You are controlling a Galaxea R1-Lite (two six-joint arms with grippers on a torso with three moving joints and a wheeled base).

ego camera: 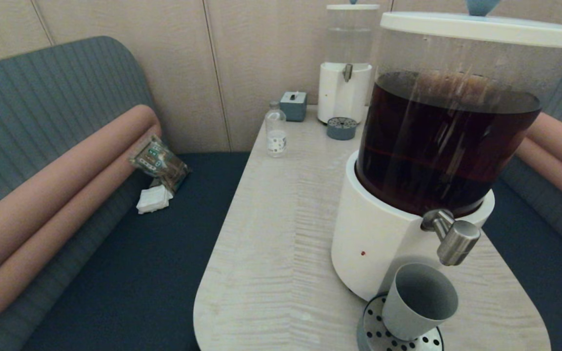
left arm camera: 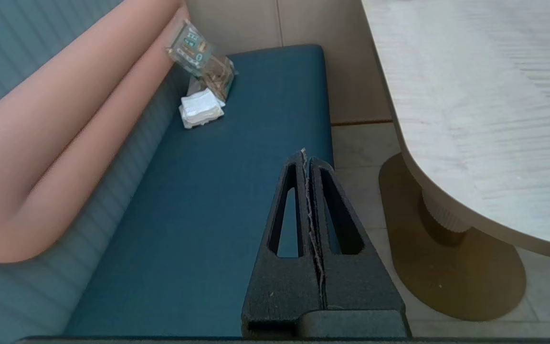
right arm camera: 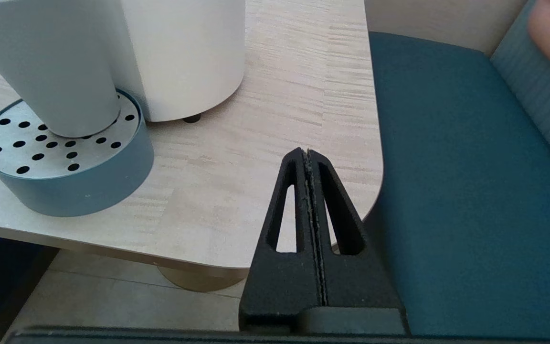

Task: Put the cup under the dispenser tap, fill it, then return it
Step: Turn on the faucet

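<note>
1. One table (ego camera: 281, 234) carries the dark-liquid dispenser (ego camera: 437, 146).
2. Its dispenser tap (ego camera: 454, 238) hangs just above the cup (ego camera: 420, 301).
3. That cup stands on the perforated drip tray (right arm camera: 60, 162).
4. Left gripper (left arm camera: 306, 157) and right gripper (right arm camera: 305, 155) hang off the table, fingers pressed together, empty.

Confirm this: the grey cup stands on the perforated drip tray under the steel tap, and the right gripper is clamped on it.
Wrong on the grip. The right gripper is shut on nothing, hanging apart from the cup, as the right wrist view shows. The cup does stand on the drip tray under the tap.
</note>
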